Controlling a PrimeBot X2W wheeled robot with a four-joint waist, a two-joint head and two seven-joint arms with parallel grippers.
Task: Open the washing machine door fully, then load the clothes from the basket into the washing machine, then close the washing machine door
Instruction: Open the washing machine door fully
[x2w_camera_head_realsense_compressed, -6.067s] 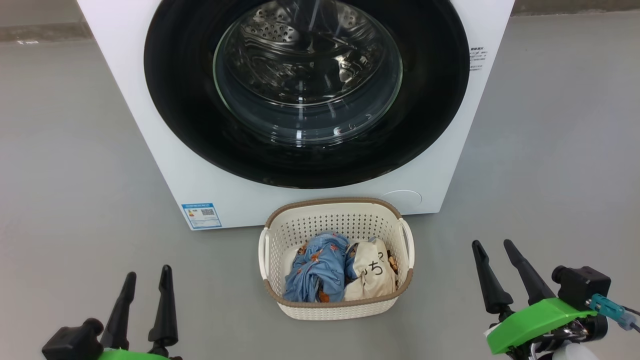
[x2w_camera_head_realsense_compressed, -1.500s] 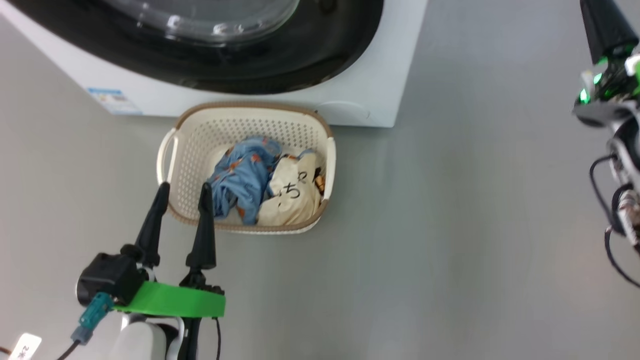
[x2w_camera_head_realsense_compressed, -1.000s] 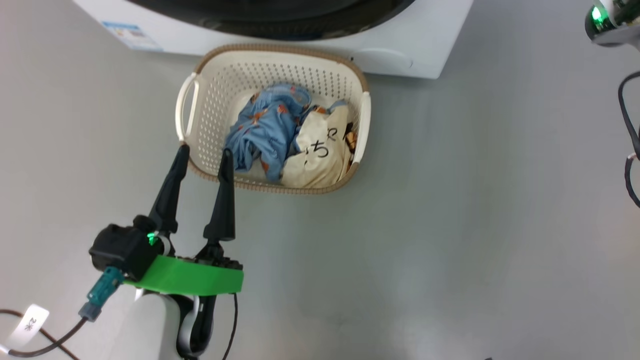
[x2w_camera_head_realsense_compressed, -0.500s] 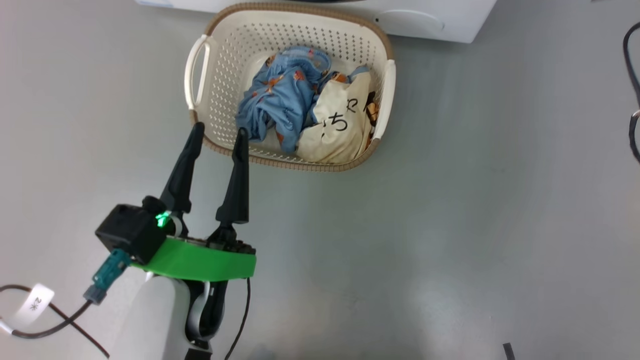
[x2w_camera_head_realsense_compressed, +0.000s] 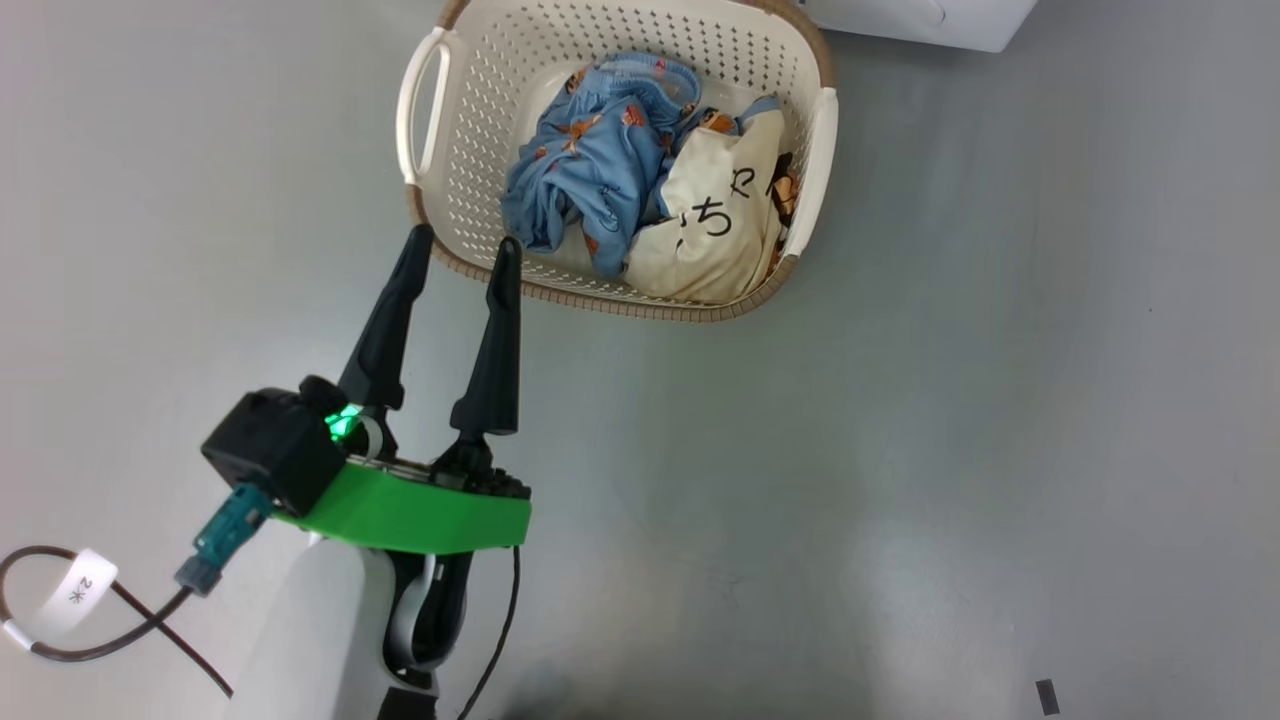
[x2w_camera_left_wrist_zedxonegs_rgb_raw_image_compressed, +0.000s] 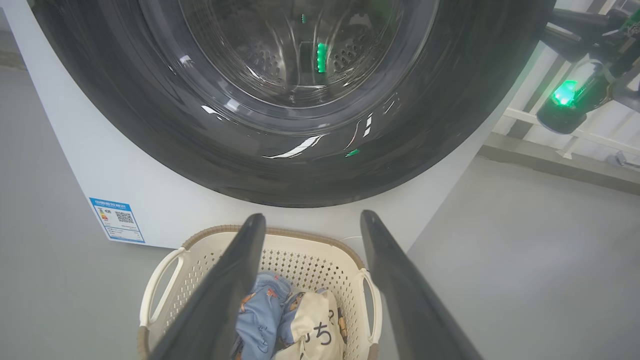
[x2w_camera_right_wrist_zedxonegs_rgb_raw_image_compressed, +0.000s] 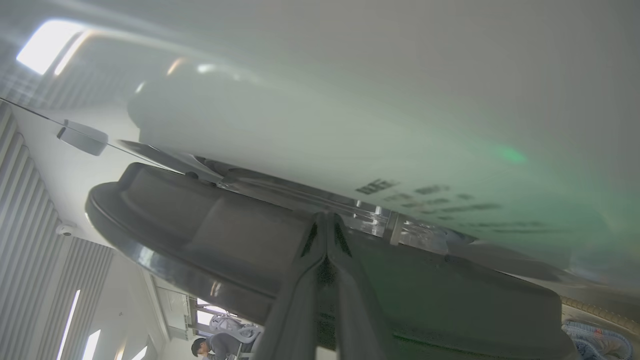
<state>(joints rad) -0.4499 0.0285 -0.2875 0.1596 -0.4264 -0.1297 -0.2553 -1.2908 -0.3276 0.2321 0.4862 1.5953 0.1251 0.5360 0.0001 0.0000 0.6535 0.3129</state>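
The cream basket (x2w_camera_head_realsense_compressed: 600, 300) stands on the floor with the clothes inside: a light blue garment (x2w_camera_head_realsense_compressed: 590, 170) and a cream one with black characters (x2w_camera_head_realsense_compressed: 715, 230). My left gripper (x2w_camera_head_realsense_compressed: 463, 240) is open and holds nothing, its tips just over the basket's near left rim. In the left wrist view the washing machine door (x2w_camera_left_wrist_zedxonegs_rgb_raw_image_compressed: 150, 125) with its black rim looks shut against the white washing machine (x2w_camera_left_wrist_zedxonegs_rgb_raw_image_compressed: 75, 165), above the basket (x2w_camera_left_wrist_zedxonegs_rgb_raw_image_compressed: 200, 240). My right gripper (x2w_camera_right_wrist_zedxonegs_rgb_raw_image_compressed: 326, 220) is shut, its tips at the seam between the door's rim (x2w_camera_right_wrist_zedxonegs_rgb_raw_image_compressed: 200, 235) and the white front (x2w_camera_right_wrist_zedxonegs_rgb_raw_image_compressed: 350, 125). It also appears beside the door (x2w_camera_left_wrist_zedxonegs_rgb_raw_image_compressed: 550, 26).
Bare grey floor lies all around the basket. A corner of the washing machine (x2w_camera_head_realsense_compressed: 930, 15) shows at the head view's top. A blue label (x2w_camera_left_wrist_zedxonegs_rgb_raw_image_compressed: 117, 220) marks the machine's lower corner. A person (x2w_camera_right_wrist_zedxonegs_rgb_raw_image_compressed: 210, 345) sits far off in the room.
The head camera has tilted further down, so the basket sits higher in the picture and the machine has nearly left it. My left gripper stays open by the basket's rim.
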